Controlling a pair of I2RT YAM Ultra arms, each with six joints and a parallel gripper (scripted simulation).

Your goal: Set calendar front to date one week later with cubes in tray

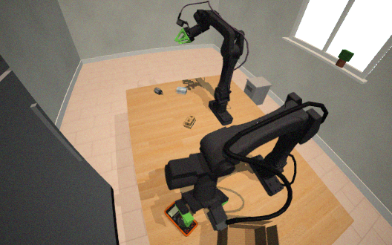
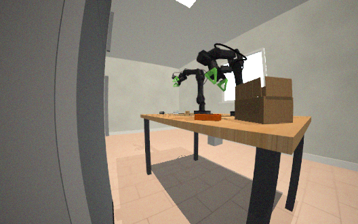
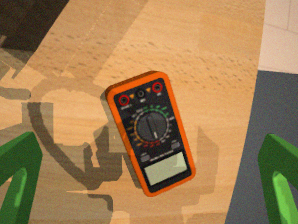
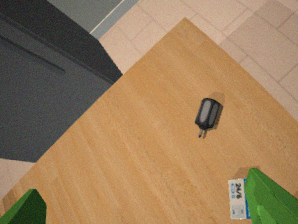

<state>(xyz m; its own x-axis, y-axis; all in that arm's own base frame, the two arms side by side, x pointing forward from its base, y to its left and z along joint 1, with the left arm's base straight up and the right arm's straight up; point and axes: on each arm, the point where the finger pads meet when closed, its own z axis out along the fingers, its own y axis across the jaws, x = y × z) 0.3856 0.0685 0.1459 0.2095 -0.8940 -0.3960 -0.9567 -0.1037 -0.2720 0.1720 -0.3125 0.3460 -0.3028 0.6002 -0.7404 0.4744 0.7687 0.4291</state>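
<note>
The calendar [image 1: 189, 122] [image 2: 187, 114] is a small wooden block-like thing on the table, near the base of the right arm. It is too small in the top and exterior views to read the month or the digits, or to tell the cubes from the tray. Neither wrist view shows it. My left gripper [image 1: 206, 211] [image 2: 217, 81] [image 3: 149, 145] is open and empty, high above an orange multimeter and well away from the calendar. My right gripper [image 1: 182, 36] [image 2: 175, 81] [image 4: 142, 190] is open and empty, high over the table's far end.
The orange multimeter [image 1: 180, 219] [image 2: 207, 117] [image 3: 152, 125] lies by the table's edge. An open cardboard box [image 2: 278, 110] stands near it. A black plug-like thing [image 1: 158, 90] [image 4: 207, 114] and a white and blue packet [image 1: 181, 90] [image 4: 237, 199] lie at the far end.
</note>
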